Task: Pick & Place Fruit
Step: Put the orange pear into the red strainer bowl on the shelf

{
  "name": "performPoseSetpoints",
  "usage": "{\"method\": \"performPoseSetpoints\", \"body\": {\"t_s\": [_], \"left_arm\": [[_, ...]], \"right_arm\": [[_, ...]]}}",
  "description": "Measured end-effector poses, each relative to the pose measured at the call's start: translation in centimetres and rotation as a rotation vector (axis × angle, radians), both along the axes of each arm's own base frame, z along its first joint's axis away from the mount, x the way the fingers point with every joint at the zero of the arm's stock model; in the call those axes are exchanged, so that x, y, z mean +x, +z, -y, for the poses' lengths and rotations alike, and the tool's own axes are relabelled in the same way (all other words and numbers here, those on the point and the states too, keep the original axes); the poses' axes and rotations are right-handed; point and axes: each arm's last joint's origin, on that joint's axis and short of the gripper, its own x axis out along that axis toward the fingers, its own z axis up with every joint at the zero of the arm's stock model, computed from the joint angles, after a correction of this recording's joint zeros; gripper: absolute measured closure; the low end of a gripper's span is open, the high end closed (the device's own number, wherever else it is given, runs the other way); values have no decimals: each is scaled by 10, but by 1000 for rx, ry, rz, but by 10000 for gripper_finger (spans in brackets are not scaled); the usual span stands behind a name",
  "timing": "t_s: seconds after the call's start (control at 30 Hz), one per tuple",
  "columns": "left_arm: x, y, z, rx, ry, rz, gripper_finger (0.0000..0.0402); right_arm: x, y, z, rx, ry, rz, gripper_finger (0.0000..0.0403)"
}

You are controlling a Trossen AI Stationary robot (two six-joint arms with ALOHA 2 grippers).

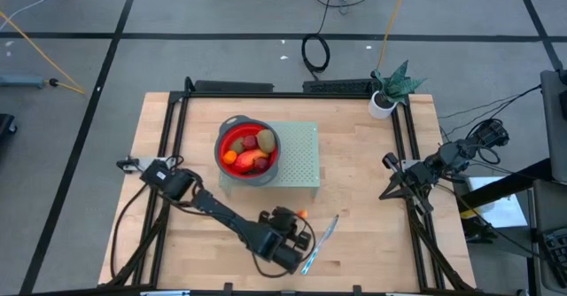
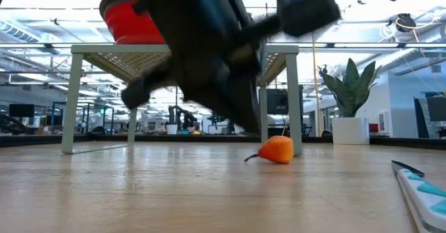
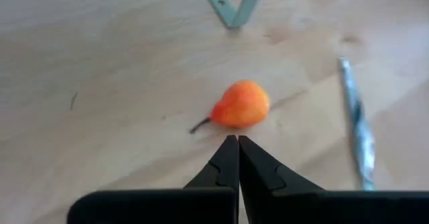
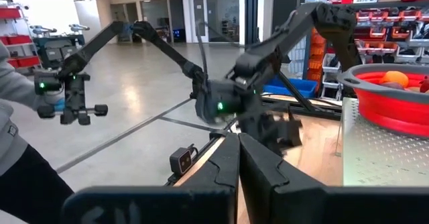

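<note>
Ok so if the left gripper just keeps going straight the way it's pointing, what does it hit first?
Most likely the orange fruit: it lies on the table directly ahead of the left gripper, whose fingers are shut. The knife sits off to the side.

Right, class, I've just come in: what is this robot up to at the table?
The left gripper, fingers shut, hangs just short of a lone orange fruit lying on the wooden table, a knife beside it. Other fruits already sit in the red bowl on the green stand. The right gripper waits at the table's right edge, shut.
</note>
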Motion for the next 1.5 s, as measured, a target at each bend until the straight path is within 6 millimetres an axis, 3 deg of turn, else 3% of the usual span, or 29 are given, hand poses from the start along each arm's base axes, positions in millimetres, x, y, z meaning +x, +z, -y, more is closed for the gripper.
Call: {"method": "performPoseSetpoints", "body": {"t_s": [0.3,0.73,0.87,1.23,1.5], "left_arm": [[-22,50,20,17,-93,64,401],[-1,61,6,193,-290,54,392],[11,64,-3,206,-363,52,351],[27,61,-28,216,-491,-22,190],[31,44,-29,238,-547,-82,167]], "right_arm": [[0,-2,0,-9,0,-16,403],[0,-2,0,-11,0,-19,403],[0,-2,0,-11,0,-19,403],[0,-2,0,-14,0,-18,403],[0,-3,0,-31,0,-15,403]]}}
